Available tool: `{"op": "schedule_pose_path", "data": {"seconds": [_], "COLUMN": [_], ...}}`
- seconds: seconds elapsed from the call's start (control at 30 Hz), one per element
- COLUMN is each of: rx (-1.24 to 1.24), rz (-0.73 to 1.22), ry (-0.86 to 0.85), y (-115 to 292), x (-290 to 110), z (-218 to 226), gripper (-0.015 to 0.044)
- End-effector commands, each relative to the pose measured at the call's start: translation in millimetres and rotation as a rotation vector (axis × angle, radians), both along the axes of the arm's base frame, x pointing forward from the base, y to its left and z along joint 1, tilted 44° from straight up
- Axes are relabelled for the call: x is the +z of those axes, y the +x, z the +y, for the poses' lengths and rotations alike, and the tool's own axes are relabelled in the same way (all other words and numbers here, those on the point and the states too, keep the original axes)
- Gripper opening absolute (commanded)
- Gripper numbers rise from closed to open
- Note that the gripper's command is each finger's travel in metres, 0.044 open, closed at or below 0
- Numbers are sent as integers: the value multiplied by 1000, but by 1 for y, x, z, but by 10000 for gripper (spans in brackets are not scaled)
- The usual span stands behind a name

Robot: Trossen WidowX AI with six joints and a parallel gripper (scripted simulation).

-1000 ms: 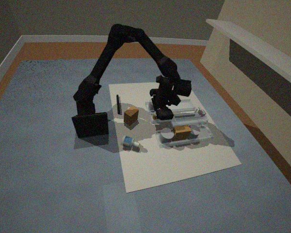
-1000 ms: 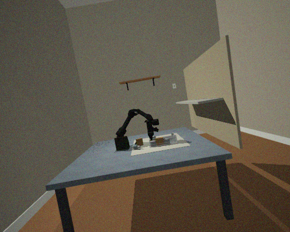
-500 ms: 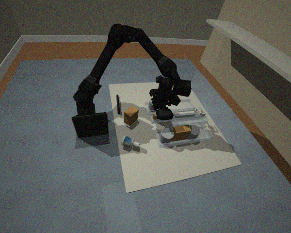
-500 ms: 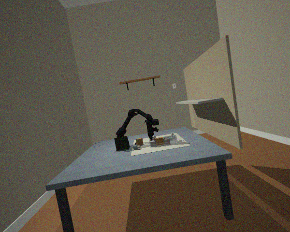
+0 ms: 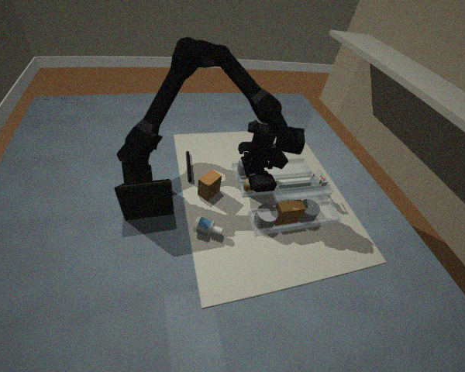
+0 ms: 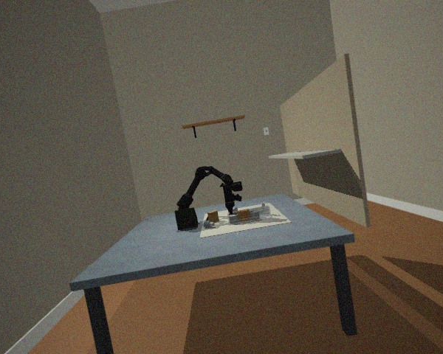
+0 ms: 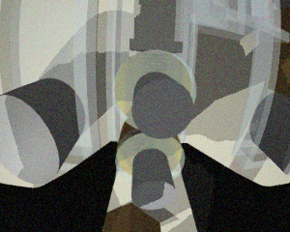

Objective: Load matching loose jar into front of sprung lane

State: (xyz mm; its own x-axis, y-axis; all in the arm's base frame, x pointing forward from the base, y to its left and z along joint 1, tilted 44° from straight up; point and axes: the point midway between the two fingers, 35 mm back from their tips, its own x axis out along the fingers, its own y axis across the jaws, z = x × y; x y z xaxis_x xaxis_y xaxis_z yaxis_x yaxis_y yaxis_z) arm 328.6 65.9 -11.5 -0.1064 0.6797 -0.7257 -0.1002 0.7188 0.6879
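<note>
My gripper (image 5: 260,180) (image 6: 230,209) (image 7: 149,149) is shut on a pale yellow jar with a grey lid (image 7: 147,166). It holds the jar low at the front end of the far clear-walled lane (image 5: 301,162). In the top view only a sliver of this jar (image 5: 246,185) shows beside the fingers. In the wrist view a second, matching pale yellow jar (image 7: 159,100) stands right behind the held one, inside the lane. The two look close or touching. The pusher plate and spring (image 5: 320,177) sit at the lane's far end. The lane floor under the held jar is hidden.
A nearer clear lane (image 5: 264,230) holds grey jars (image 5: 267,211) and a brown box (image 5: 291,210). On the white mat (image 5: 264,272) a brown cube (image 5: 208,183), a blue-labelled jar on its side (image 5: 208,228) and a black bar (image 5: 189,166) lie to the left. The arm's base (image 5: 144,198) stands beside the mat.
</note>
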Motion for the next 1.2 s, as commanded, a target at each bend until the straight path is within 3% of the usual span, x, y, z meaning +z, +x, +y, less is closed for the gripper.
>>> {"op": "schedule_pose_path", "data": {"seconds": [0.0, 1.17], "rx": [-1, -1], "rz": [-8, -7], "ry": [5, 5], "y": [0, -6], "x": [1, 0], "z": [1, -1], "gripper": [0, 0]}}
